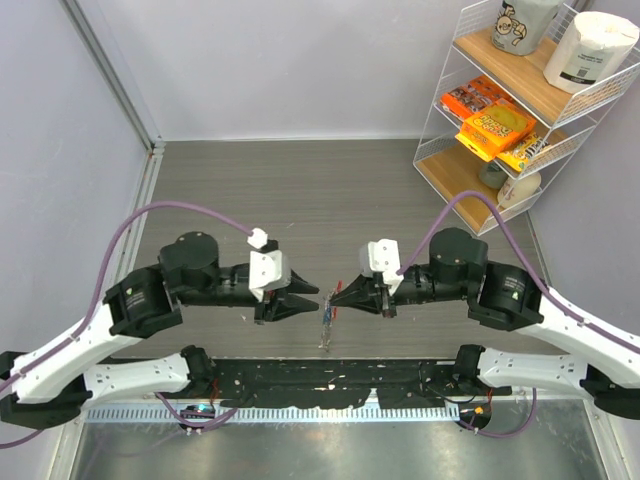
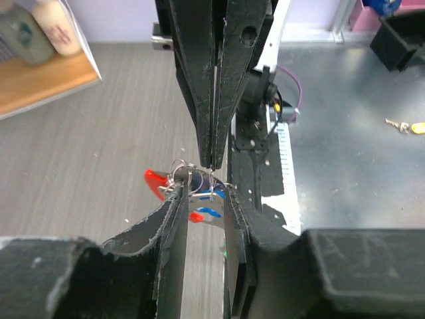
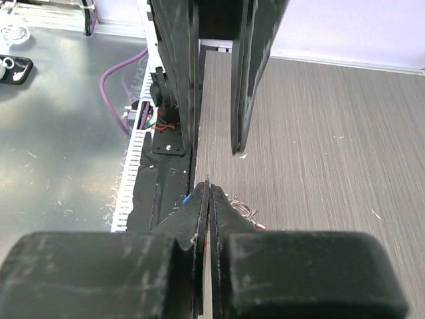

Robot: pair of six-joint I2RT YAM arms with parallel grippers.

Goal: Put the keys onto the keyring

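The right gripper [image 2: 212, 163] pinched the keyring [image 2: 178, 174]; the left gripper [image 3: 216, 146], part-open just short of the blue key [image 2: 207, 212], likely needed a square close.

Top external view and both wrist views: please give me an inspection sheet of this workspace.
Surface: grey wood-grain table.
Job's things: keyring with blue key beside it, between the arms' tips.
Clutter: small yellow-and-silver item on metal ledge.
Grippers: left pincer open; right pincer shut, apparently on the keyring.
Cables: purple cables arch over both arms.
Surroundings: wire shelf with snack packs.
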